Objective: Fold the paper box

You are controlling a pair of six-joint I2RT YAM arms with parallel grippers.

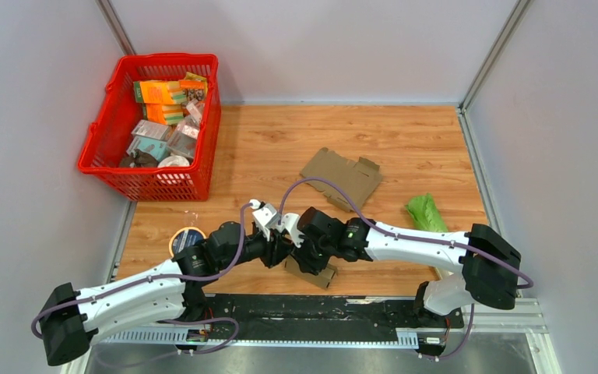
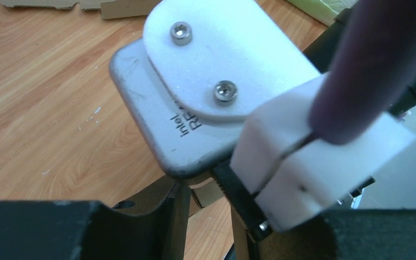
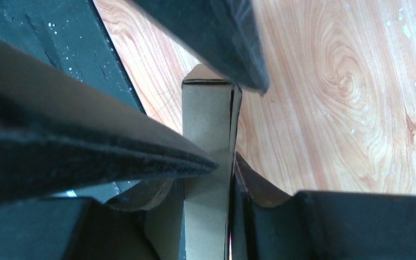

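Note:
The paper box [image 1: 318,274] is a small brown cardboard piece near the table's front edge, where both arms meet. My right gripper [image 1: 308,262] is shut on it; in the right wrist view the box [image 3: 208,124] stands as a narrow upright panel clamped between the jaws [image 3: 211,216]. My left gripper [image 1: 284,253] comes in from the left, and its black fingers [image 3: 216,38] stand apart on either side of the box's far end. In the left wrist view the left gripper [image 2: 208,216] shows a gap with a bit of the box [image 2: 211,192]; the right wrist's camera housing [image 2: 195,103] blocks most of that view.
A second flat cardboard blank [image 1: 341,175] lies mid-table. A red basket [image 1: 97,148] full of packets stands at the back left. A tape roll [image 1: 187,238] lies by the left arm, and a green object [image 1: 427,214] lies at the right. The black base rail [image 1: 319,312] runs along the front.

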